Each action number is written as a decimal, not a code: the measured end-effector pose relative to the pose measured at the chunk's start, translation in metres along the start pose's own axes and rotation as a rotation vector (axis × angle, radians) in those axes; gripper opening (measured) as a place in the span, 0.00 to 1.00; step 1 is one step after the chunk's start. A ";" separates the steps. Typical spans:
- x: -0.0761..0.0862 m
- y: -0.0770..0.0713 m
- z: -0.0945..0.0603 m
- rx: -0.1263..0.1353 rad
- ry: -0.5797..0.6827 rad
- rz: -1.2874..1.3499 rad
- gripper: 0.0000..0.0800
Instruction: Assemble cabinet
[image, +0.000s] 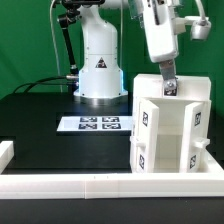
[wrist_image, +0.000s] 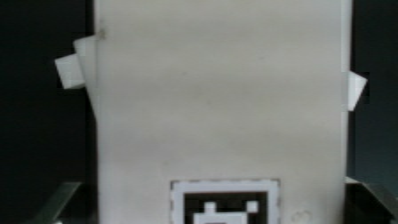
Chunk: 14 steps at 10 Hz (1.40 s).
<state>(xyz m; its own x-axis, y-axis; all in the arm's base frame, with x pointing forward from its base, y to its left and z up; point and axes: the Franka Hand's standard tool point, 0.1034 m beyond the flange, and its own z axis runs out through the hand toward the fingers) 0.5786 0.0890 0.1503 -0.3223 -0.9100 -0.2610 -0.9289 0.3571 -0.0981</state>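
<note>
The white cabinet (image: 170, 135) stands upright at the exterior view's right, with small black-and-white tags on its faces and an open compartment in front. My gripper (image: 168, 88) reaches down from above onto its top. In the wrist view a white cabinet panel (wrist_image: 214, 100) fills the space between the fingers, with a tag (wrist_image: 222, 203) near the gripper (wrist_image: 217, 208). The dark fingertips (wrist_image: 64, 202) sit against both side edges of the panel, so the jaws appear closed on it. Small white lugs stick out from both panel sides.
The marker board (image: 95, 124) lies flat on the black table, to the left of the cabinet in the exterior view. A low white rail (image: 100, 184) runs along the front edge and up the left side. The robot's white base (image: 98, 70) stands behind the board.
</note>
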 end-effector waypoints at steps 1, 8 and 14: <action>-0.001 0.000 0.000 0.001 -0.006 0.029 0.71; -0.011 -0.007 -0.020 0.029 -0.055 -0.040 1.00; -0.016 -0.002 -0.021 -0.033 -0.041 -0.343 1.00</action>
<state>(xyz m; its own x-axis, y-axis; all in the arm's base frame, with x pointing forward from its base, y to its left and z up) 0.5821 0.0979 0.1747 0.0169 -0.9664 -0.2564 -0.9875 0.0241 -0.1561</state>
